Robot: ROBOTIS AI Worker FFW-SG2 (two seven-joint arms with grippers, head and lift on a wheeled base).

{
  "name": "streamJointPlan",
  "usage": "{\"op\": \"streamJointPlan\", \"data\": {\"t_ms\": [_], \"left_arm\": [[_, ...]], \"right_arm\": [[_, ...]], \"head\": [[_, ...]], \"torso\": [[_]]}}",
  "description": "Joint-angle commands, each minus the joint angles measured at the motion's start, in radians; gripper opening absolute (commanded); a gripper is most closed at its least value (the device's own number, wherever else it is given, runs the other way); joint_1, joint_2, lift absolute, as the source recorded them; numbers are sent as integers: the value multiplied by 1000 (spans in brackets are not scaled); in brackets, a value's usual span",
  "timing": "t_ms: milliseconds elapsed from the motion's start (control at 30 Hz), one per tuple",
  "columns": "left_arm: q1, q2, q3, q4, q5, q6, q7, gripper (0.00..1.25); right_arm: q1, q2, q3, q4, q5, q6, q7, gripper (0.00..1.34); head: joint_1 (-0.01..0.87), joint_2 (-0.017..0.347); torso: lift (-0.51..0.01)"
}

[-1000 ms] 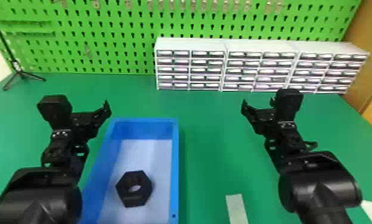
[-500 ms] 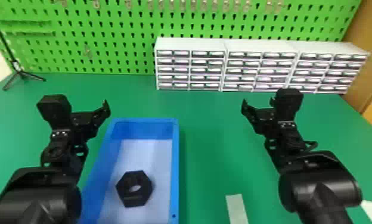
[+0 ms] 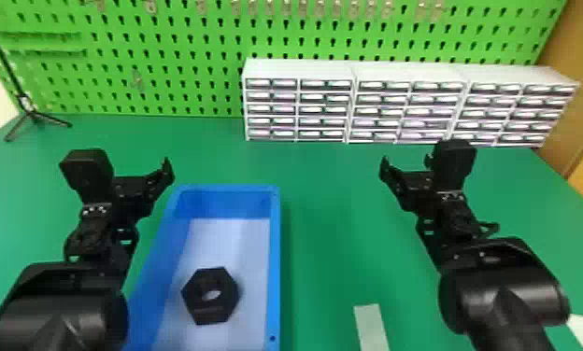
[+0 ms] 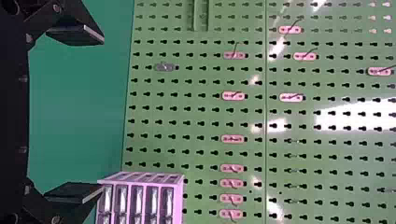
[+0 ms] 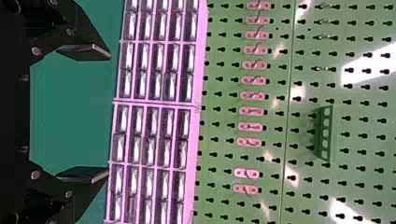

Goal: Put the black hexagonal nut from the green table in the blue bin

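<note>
Black hexagonal nut (image 3: 203, 305) in blue bin (image 3: 275, 261); both claws wide open, nothing held.
Head view: nut lies flat on the bin floor, well apart from the far edge and nearer the left wall than the right. Left gripper (image 3: 138, 186) is up beside the bin's far left corner; right gripper (image 3: 406, 164) is over the green table (image 3: 328, 210), well to the right of the bin's far right corner. Wrist views: each pair of fingers spread far apart, gap between them empty. Drawer cabinets (image 3: 300, 70) stand along the table's far edge, toward its far right corner, in front of the green pegboard (image 3: 174, 60). Tripod stand (image 3: 33, 113) at the far left corner. Pale strip (image 3: 371, 326) on the table, right of the bin, apart from it.
</note>
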Motion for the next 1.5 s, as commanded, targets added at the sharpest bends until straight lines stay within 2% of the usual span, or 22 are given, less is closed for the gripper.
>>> {"op": "streamJointPlan", "data": {"t_ms": [0, 1467], "left_arm": [[0, 0, -2, 0, -2, 0, 0, 1080], [2, 0, -5, 0, 0, 2, 0, 1080]], "right_arm": [[1, 0, 0, 0, -1, 0, -1, 940], [2, 3, -2, 0, -7, 0, 1, 940]], "head": [[683, 28], [683, 28]], "torso": [[-96], [-96]]}}
